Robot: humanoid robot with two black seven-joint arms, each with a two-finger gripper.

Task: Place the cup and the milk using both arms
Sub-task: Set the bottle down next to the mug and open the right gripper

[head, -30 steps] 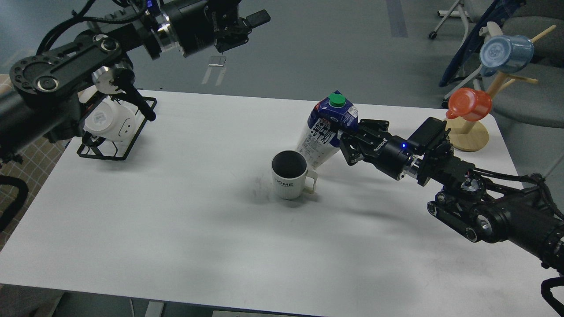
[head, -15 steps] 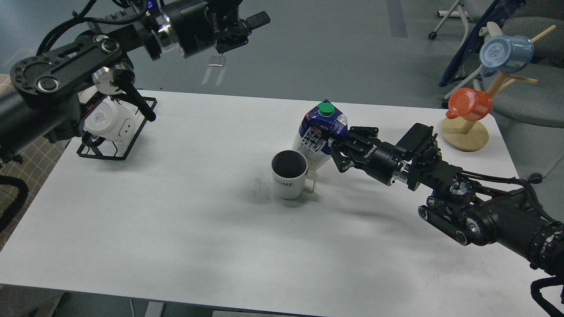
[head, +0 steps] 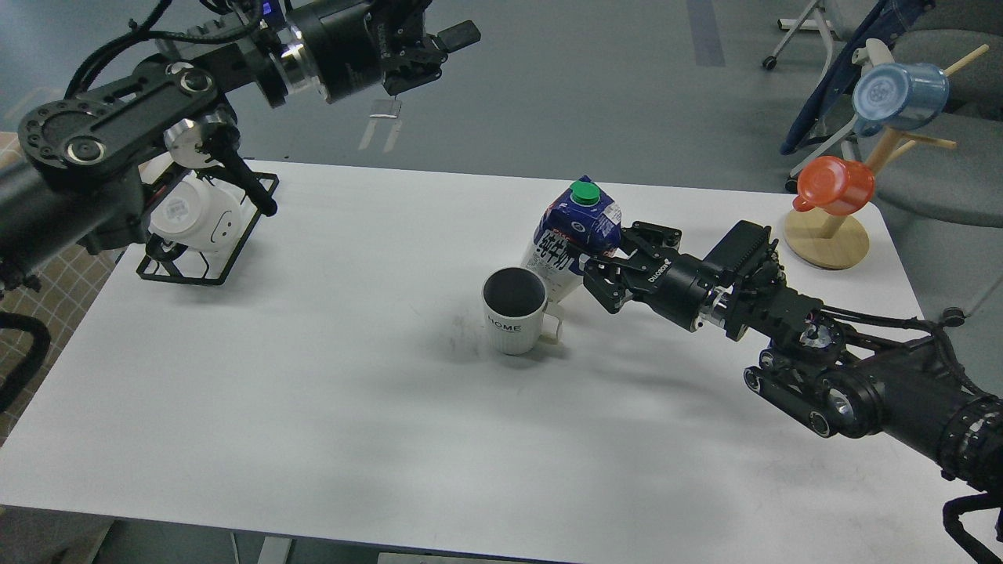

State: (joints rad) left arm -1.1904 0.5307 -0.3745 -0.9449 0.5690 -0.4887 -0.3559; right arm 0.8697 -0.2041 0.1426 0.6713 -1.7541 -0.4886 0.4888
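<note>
The cup point(head: 514, 311) stands upright a little right of the frame's centre, its handle turned toward the right and its "HOME" lettering facing the camera, with nothing holding it, so its part of the job looks done. The milk point(head: 570, 241) stands just behind and to the right of it, leaning slightly right, its base hidden behind the cup, so I cannot tell whether it is fully seated. The right gripper point(head: 602, 262) reaches in from the lower right with its fingers spread around the carton's right side; they look loosened rather than clamped, though contact cannot be ruled out. The step in hand seems to be letting go of the milk. The next move calls for a straight pull-back to the right, without nudging the carton into the cup. The left gripper point(head: 439, 48) hangs high in the upper left, spread and empty, well apart from both. The white tabletop point(head: 313, 407) is mostly bare, with a faint dark smudge left of the cup. A black wire rack point(head: 208, 254) with white cups sits at its left edge, and a wooden cup tree point(head: 831, 235) with an orange cup point(head: 835, 186) and a blue cup point(head: 899, 97) at its right corner. Beyond lies grey floor and a chair at upper right.
</note>
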